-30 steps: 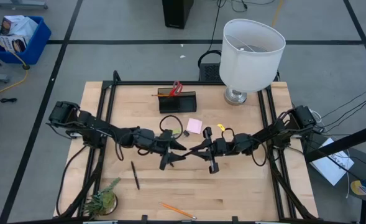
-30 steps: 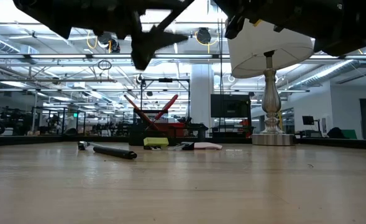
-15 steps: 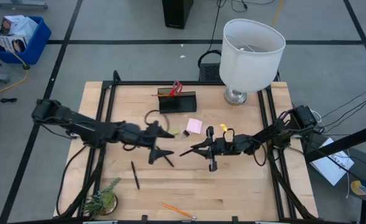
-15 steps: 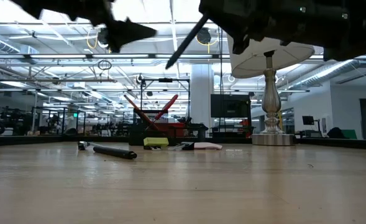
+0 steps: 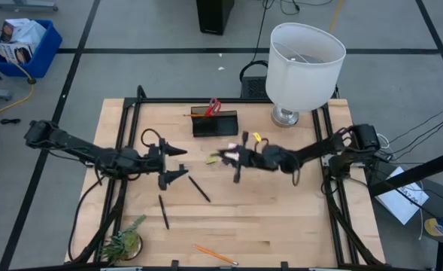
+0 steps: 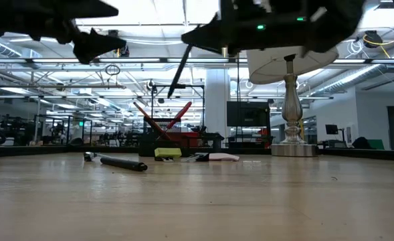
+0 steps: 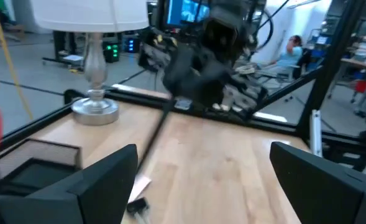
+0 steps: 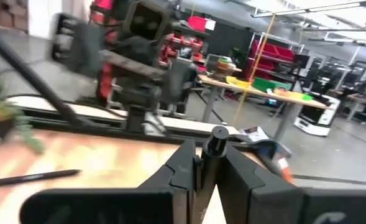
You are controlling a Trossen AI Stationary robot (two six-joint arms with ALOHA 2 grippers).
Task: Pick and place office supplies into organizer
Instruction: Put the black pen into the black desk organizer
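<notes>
nearest the table's front edge we see an orange pencil [image 5: 214, 254] and the small green plant [image 5: 123, 243], both missing from the low view. farther in, two black pens [image 5: 163, 211] lie on the wood; the low view shows only one pen [image 6: 123, 163] on the boards. our left gripper [image 5: 172, 162] hovers over the left half with its fingers spread wide and nothing between them, as the left wrist view confirms. our right gripper [image 5: 231, 156] hangs mid-table, fingers pressed onto a black pen [image 8: 209, 163]; the low view shows that pen [image 6: 178, 70] slanting in the air. beneath it, the yellow-green eraser [image 6: 168, 152] and pink sticky-note pad [image 6: 223, 157] rest on the table. behind them stands the organizer [image 5: 214, 123] with red-handled scissors [image 5: 213, 106] in it, and the lamp [image 5: 304, 65] at the back right. we can read no writing anywhere.
</notes>
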